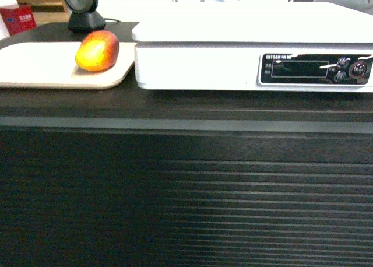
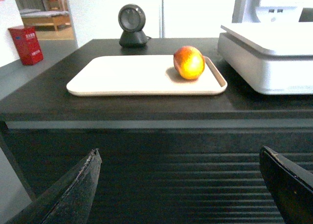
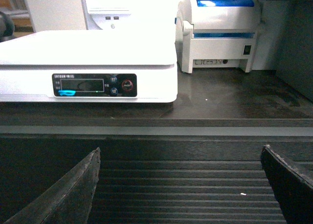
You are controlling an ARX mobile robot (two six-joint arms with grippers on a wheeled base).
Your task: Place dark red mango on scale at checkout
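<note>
- Dark gripper fingers (image 2: pixel 73 194) fill the bottom corners of the left wrist view, spread wide with nothing between them; the left gripper (image 2: pixel 181 190) sits low in front of the checkout (image 1: pixel 186 191), below its top edge
- Right gripper (image 3: pixel 181 190) is likewise spread wide and empty, facing the ribbed front under the scale (image 3: pixel 88 62)
- Dark red mango (image 2: pixel 189 62) lies on its side on a beige tray (image 2: pixel 122 77), at the tray's end nearest the scale, close to but not touching it
- Scale's white flat top looks bare in the parts shown, display strip facing the robot
- Likely step: reach for the mango with the left arm; it should rise above the counter edge, keep its fingers wide, and close across the fruit's narrower width
- Risk: the round fruit may roll
- Behind the tray stands a black scanner (image 2: pixel 132 26); a white printer (image 3: pixel 220 33) sits right of the scale
</note>
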